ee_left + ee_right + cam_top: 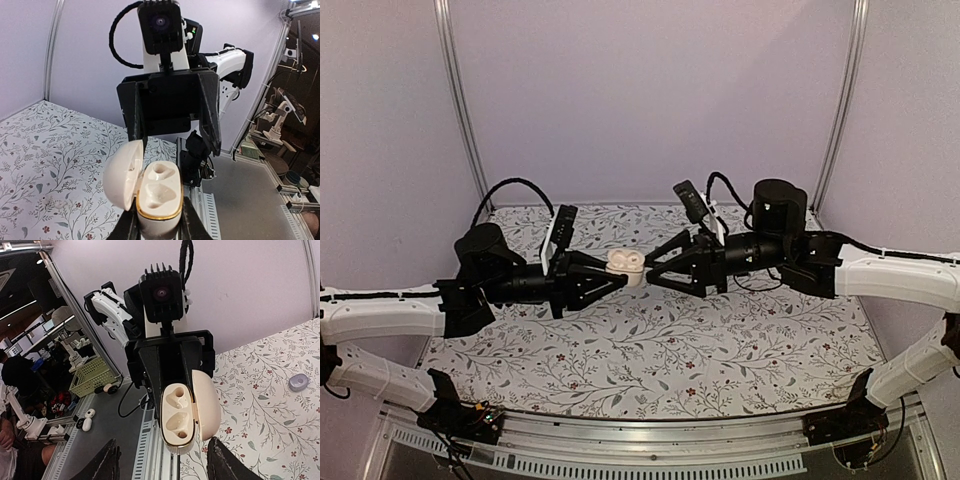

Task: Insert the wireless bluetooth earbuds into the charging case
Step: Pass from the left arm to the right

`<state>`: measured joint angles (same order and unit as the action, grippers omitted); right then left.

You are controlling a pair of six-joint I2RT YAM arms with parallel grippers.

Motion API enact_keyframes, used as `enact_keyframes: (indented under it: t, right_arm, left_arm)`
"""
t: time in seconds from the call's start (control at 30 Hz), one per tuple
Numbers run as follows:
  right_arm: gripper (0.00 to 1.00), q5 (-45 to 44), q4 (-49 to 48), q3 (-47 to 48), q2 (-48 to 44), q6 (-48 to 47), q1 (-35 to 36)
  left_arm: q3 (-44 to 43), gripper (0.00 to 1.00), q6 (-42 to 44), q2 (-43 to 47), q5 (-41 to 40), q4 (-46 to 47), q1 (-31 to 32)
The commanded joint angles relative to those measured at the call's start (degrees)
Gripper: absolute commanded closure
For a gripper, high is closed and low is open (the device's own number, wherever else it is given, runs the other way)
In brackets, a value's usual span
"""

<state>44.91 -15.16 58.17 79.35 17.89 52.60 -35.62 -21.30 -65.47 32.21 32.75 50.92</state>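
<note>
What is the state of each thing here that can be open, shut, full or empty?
charging case: both earbud sockets empty.
lid: open, hinged to one side.
left gripper: shut on the charging case.
right gripper: open, holding nothing, facing the case.

Floral tablecloth [650,350], lilac backdrop [650,90], metal posts [460,100], green basket [92,376]

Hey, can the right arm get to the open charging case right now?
Probably yes. The left gripper holds the charging case up, lid open, facing the open right gripper, with nothing between them.
</note>
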Motion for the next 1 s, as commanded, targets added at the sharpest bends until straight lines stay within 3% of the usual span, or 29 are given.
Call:
enact_keyframes:
  t: [0.0,0.97]
  right_arm:
    - [0.43,-2.1,-1.9,-0.8,1.2,0.6,0.8]
    - [0.59,-4.6,-5.3,1.4,4.9,1.5,2.8]
  left_arm:
    - [0.4,1.00,-0.7,1.0,-1.3,3.0,-0.5]
    - [0.8,1.00,-2.0,-0.2,-3.9,3.3,-0.6]
